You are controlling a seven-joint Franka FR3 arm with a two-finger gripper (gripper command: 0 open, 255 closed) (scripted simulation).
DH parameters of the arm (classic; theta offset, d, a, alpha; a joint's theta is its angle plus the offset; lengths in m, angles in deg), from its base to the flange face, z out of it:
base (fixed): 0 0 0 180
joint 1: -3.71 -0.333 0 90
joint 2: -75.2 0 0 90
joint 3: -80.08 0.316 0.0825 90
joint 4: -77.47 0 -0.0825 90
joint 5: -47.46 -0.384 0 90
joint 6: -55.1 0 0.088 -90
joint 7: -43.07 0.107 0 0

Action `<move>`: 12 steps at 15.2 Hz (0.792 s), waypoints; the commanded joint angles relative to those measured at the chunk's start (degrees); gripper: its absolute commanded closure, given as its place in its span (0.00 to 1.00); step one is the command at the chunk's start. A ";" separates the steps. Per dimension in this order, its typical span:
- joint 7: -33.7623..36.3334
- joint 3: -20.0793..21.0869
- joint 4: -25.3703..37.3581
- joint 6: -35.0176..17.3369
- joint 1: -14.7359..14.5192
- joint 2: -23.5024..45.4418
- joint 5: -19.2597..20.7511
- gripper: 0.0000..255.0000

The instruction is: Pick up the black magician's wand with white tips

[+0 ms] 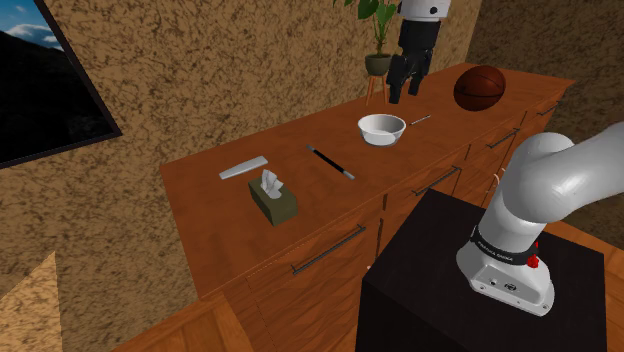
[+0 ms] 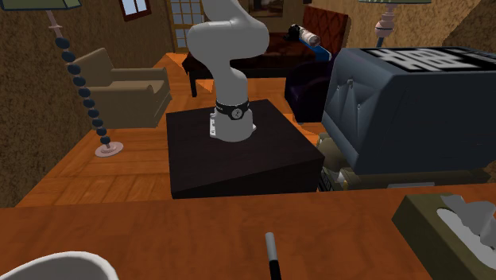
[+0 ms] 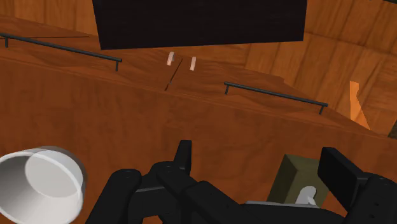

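One wand [image 1: 331,163], well apart from jaws

A slender black wand [image 1: 330,162] is tipped in white. A round bowl [image 1: 382,128] is rendered plain white, a rectangular tissue box [image 1: 273,205] olive green, and a ball [image 1: 479,88] dark reddish brown, lined with black seams. The wooden countertop [image 1: 205,205] is grained in warm orange-brown.
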 commanded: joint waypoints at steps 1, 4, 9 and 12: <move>0.00 0.00 0.00 0.00 0.00 0.00 0.00 0.00; -0.03 0.00 -1.73 -5.84 0.54 4.11 0.54 0.00; 0.09 -0.06 -3.02 -15.35 1.47 12.30 1.43 0.00; 0.28 -0.15 -2.84 -20.77 2.04 17.89 1.98 0.00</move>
